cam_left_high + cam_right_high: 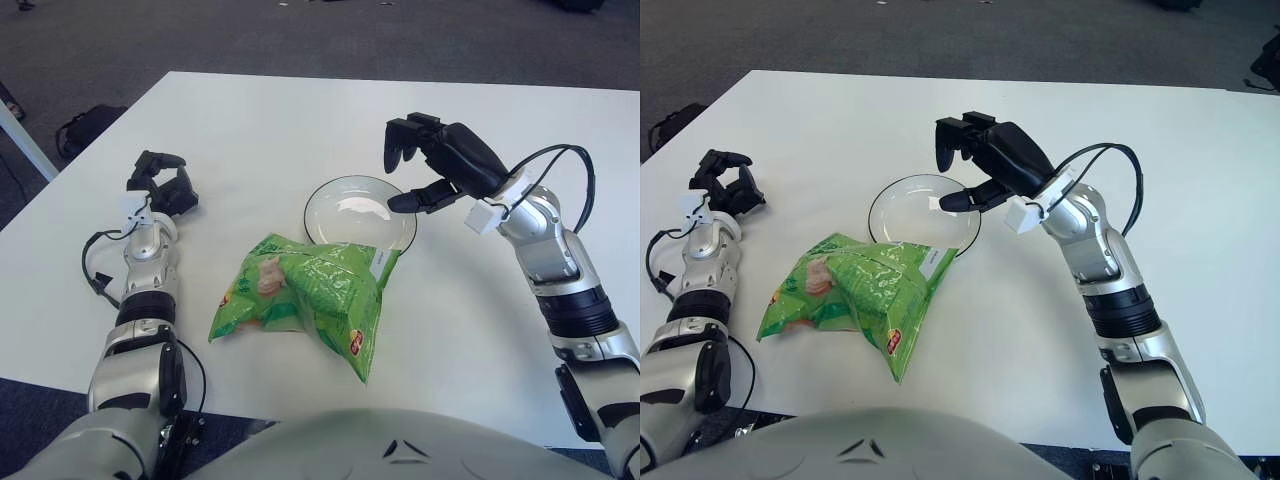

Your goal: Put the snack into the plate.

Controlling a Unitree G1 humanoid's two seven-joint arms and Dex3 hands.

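A green snack bag (pixel 305 298) lies on the white table, its top right corner overlapping the near rim of a white plate (pixel 352 206) with a dark edge. My right hand (pixel 420 165) hovers over the plate's right side, fingers spread, holding nothing. My left hand (pixel 160 185) shows at the far left of the table, well left of the bag, fingers curled and holding nothing.
The white table (pixel 300 120) stretches away behind the plate. Its left edge runs close to my left arm, with dark floor and a black bag (pixel 85 125) beyond it.
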